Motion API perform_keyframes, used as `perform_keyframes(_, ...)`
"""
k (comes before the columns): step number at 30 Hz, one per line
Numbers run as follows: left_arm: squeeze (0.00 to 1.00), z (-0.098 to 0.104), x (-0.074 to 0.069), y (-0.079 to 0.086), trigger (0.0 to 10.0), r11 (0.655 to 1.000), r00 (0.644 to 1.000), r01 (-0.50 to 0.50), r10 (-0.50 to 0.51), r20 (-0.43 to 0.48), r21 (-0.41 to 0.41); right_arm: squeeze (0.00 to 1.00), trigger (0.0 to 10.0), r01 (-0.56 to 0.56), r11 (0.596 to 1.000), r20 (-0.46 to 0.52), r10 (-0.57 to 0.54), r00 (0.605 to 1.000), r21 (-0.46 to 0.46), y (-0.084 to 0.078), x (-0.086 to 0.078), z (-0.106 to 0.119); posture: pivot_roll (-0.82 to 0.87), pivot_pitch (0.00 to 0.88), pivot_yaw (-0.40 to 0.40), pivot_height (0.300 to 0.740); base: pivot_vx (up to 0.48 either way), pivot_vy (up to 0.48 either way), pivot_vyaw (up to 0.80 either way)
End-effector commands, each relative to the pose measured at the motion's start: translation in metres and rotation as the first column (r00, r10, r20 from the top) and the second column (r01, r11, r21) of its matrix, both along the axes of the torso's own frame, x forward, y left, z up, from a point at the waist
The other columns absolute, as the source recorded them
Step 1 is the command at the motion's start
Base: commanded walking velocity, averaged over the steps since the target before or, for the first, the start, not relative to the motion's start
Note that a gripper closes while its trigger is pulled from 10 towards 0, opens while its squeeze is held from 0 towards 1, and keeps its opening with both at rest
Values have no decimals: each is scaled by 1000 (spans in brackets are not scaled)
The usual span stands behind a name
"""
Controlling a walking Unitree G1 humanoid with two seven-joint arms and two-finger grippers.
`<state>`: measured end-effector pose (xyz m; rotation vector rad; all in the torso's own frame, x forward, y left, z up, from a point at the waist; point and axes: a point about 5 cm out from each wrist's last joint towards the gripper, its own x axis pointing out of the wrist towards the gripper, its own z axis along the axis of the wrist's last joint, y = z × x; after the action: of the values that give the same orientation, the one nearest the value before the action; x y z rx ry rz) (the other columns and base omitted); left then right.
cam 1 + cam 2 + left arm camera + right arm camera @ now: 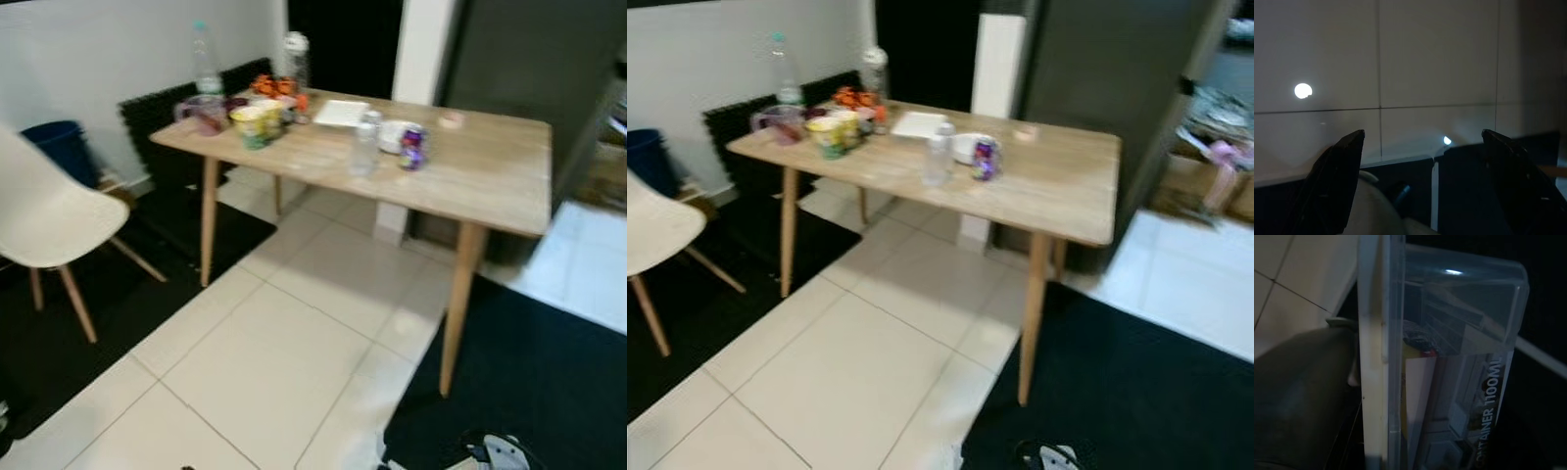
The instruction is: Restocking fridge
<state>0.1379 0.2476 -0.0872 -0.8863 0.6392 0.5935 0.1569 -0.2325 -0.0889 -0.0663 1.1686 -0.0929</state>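
Head views: wooden table (490,186) on white tiles (265,372); left tool (1425,186) spread wide.

Tables: one wooden table (490,181)
Chairs: one white chair (44,220)
Tall bottles at the table's far end: two, a clear bottle (205,61) and a white-capped bottle (296,54)
Small clear bottles mid-table: two (363,147)
Cans: one purple can (412,148)
Yellow tubs: two (251,124)
White plates: one (341,113)
Blue bins: one (61,147)
Clear plastic containers: one (1449,367)
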Motion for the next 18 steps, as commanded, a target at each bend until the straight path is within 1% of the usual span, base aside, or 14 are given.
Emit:
perform_keyframes(1, 0, -3, 0, -8, 10000, 999, 998, 43, -42, -46, 19, 0, 10000, 4, 1000, 10, -4, 1000, -10, -2, 5, 2, -37, 0, 17, 740, 0, 0, -656)
perform_keyframes(10, 0, -4, -1, -9, 10000, 996, 994, 74, -69, -91, 54, 0, 10000, -11, 1000, -10, 11, 1000, -18, 0, 2, 1, -38, 0, 15, 740, 0, 0, -656)
perform_keyframes(12, 0, -6, -3, -10, 10000, 994, 989, 92, -85, -123, 57, 0, 10000, -17, 1000, -15, 17, 1000, -22, -1, 1, 1, -38, 0, 11, 740, 0, 0, -656)
perform_keyframes(14, 0, -10, -11, -15, 10000, 984, 967, 162, -145, -210, 68, 0, 10000, -23, 999, -20, 22, 1000, -26, -1, 1, 0, -38, 0, 13, 740, 0, 0, -656)
perform_keyframes(15, 0, -11, -12, -16, 10000, 981, 960, 181, -160, -231, 71, 0, 10000, -24, 999, -21, 24, 1000, -26, -1, 0, 0, -38, 0, 13, 740, 0, 0, -656)
perform_keyframes(16, 0, -11, -12, -16, 10000, 981, 960, 181, -160, -231, 71, 0, 10000, -24, 999, -21, 24, 1000, -26, -1, 0, 0, -38, 0, 13, 740, 0, 0, -656)
perform_keyframes(17, 0, -14, -18, -20, 10000, 970, 939, 232, -202, -278, 76, 0, 10000, -25, 999, -25, 24, 999, -27, -1, 0, 0, -39, 0, 16, 740, 0, 0, -650)
perform_keyframes(18, 0, -15, -19, -21, 10000, 967, 933, 244, -212, -290, 78, 0, 10000, -25, 999, -26, 24, 999, -27, -1, -1, 0, -39, 0, 16, 740, 0, 0, -650)
